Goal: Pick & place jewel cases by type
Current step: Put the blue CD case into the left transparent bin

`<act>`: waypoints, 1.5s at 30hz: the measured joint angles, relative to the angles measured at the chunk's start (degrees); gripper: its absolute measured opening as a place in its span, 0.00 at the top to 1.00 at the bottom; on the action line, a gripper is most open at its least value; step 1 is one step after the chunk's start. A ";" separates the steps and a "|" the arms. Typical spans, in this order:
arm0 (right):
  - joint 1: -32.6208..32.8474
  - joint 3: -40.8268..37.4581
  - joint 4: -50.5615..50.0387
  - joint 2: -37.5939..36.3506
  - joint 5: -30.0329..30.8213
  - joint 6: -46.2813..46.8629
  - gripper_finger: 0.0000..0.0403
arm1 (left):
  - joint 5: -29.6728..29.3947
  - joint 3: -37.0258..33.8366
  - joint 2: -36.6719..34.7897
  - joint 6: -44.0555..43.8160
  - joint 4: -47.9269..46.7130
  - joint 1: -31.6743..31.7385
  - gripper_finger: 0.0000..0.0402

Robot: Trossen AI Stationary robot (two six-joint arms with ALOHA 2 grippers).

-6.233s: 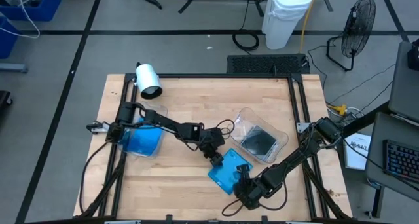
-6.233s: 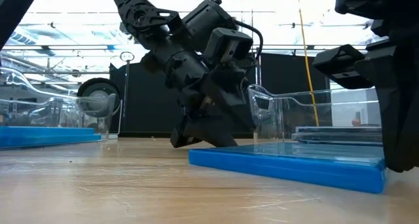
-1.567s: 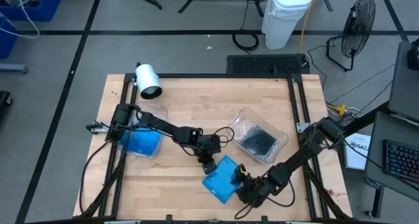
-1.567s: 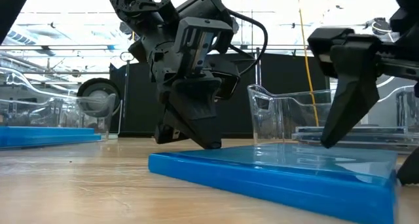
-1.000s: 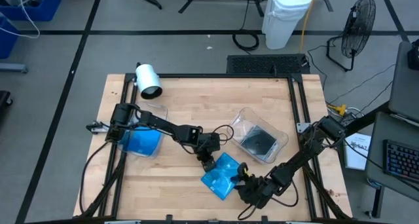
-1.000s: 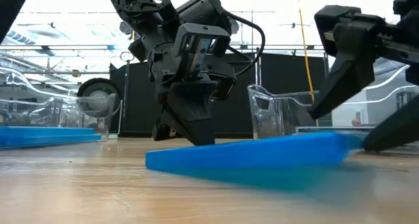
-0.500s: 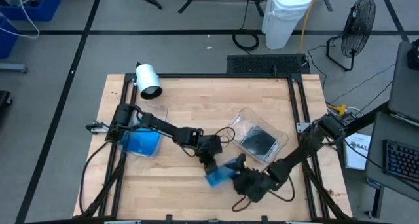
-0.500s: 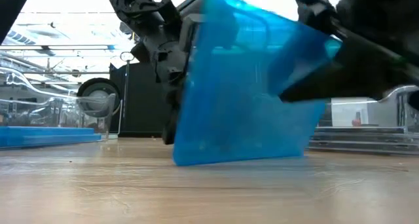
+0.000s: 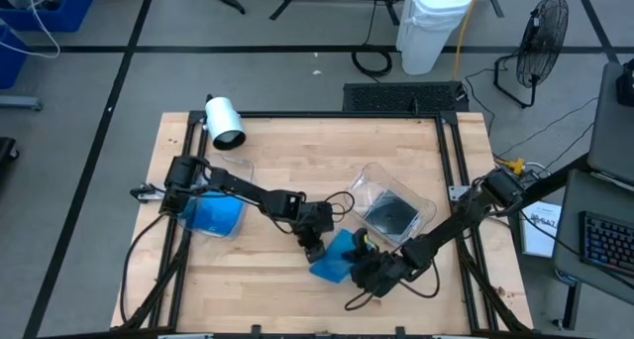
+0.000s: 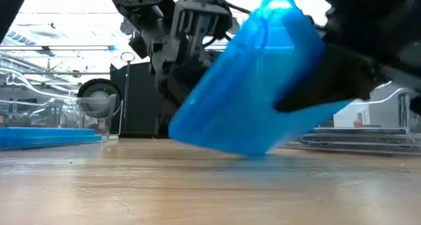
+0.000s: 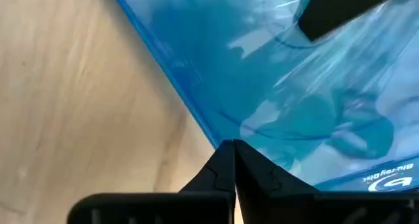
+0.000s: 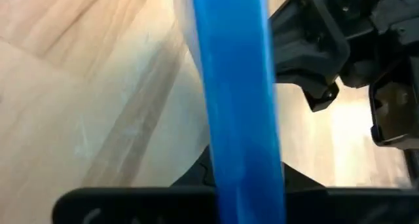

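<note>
A bright blue jewel case [image 9: 335, 255] stands tilted near the table's middle, between my two grippers. It fills the low view [image 10: 250, 87], and the right wrist view shows it edge-on [image 12: 232, 86]. My right gripper [image 9: 363, 264] is shut on it from the right. My left gripper [image 9: 315, 244] is shut, and its tips [image 11: 232, 145] sit at the case's left edge. A dark jewel case [image 9: 389, 214] lies flat in a clear tub. My left gripper has its shut fingertips [image 11: 226, 160] against the case's edge [image 11: 208, 129], coming from the table's left and slanting down. My right gripper pinches the case's two flat faces between its fingers at the right-hand edge [image 12: 243, 160], coming from the right. The case is steeply tilted, and whether its low corner [image 10: 253, 152] touches the table I cannot tell.
A clear tub [image 9: 424, 208] stands right of the middle. Another tub [image 9: 213, 212] with blue cases is at the left edge. A white cylinder [image 9: 225, 121] stands at the far left. In the low view, flat cases lie at right [image 10: 355, 143] and left [image 10: 39, 137].
My right gripper has shut on the blue case and has gone up and toward the table's left. The case lay nearly flat on the table. Its right edge has swung up to steep, while the left edge by my left gripper has stayed low.
</note>
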 joint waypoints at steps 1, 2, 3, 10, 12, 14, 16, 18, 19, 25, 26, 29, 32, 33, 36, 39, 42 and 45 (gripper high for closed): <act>0.21 -0.01 0.03 -0.53 0.36 0.33 0.97 | 0.49 -0.01 -0.58 0.10 -0.02 0.22 0.98; 0.37 -0.02 0.07 -1.10 0.60 0.94 0.96 | 0.53 -0.05 -1.59 0.63 -0.31 0.31 0.97; 0.38 -0.02 0.30 -1.81 0.45 1.33 0.96 | -0.27 -0.15 -2.96 1.46 -1.00 0.27 0.96; 1.29 0.07 0.86 -9.40 -0.30 3.22 0.99 | -12.93 0.02 -18.91 9.55 -4.85 -2.74 0.93; 1.56 0.05 1.02 -11.77 -0.25 2.53 0.99 | -16.93 0.02 -23.10 11.80 -6.97 -4.90 0.93; 1.56 0.12 1.20 -13.76 -0.15 1.27 0.99 | -22.38 0.06 -26.24 13.98 -8.11 -7.03 0.92; 1.52 0.09 0.83 -15.44 0.13 -0.25 0.99 | -27.79 0.06 -28.26 16.94 -9.39 -8.68 0.92; 1.49 0.06 0.84 -17.44 1.04 -2.28 0.99 | -33.59 0.06 -30.03 22.46 -12.88 -10.36 0.92; 1.46 0.04 0.91 -18.66 2.31 -3.19 0.99 | -37.62 0.06 -30.45 25.58 -15.20 -11.43 0.92; 0.04 0.02 3.36 -24.32 4.56 -6.59 0.99 | -59.81 0.04 -28.83 34.38 -22.53 -16.52 0.92; -0.35 0.02 4.61 -25.02 4.53 -7.33 0.99 | -60.60 0.06 -28.23 35.08 -21.61 -16.52 0.92; -1.27 -0.75 8.56 -26.61 4.11 -10.70 0.99 | -62.81 -1.59 -27.31 40.52 -14.38 -17.04 0.92; -2.67 -3.65 15.10 -28.46 0.52 -13.53 0.99 | -66.39 -5.66 -27.89 49.13 -0.16 -17.88 0.92; -3.10 -5.05 17.81 -29.42 -1.16 -14.04 0.99 | -66.81 -7.50 -28.31 52.01 4.52 -18.03 0.92; -4.73 -9.77 26.09 -32.15 -5.69 -14.46 0.99 | -64.91 -13.75 -29.74 59.31 19.85 -17.23 0.92; -6.42 -14.29 30.45 -34.22 -7.70 -14.40 0.99 | -62.23 -19.48 -30.01 60.97 35.82 -15.46 0.92; -7.83 -17.00 31.89 -35.35 -7.69 -13.37 0.99 | -58.84 -23.06 -29.96 61.18 44.24 -13.50 0.88; -8.83 -18.67 33.02 -35.47 -9.18 -12.39 0.99 | -53.66 -24.22 -29.96 58.11 46.77 -11.21 0.79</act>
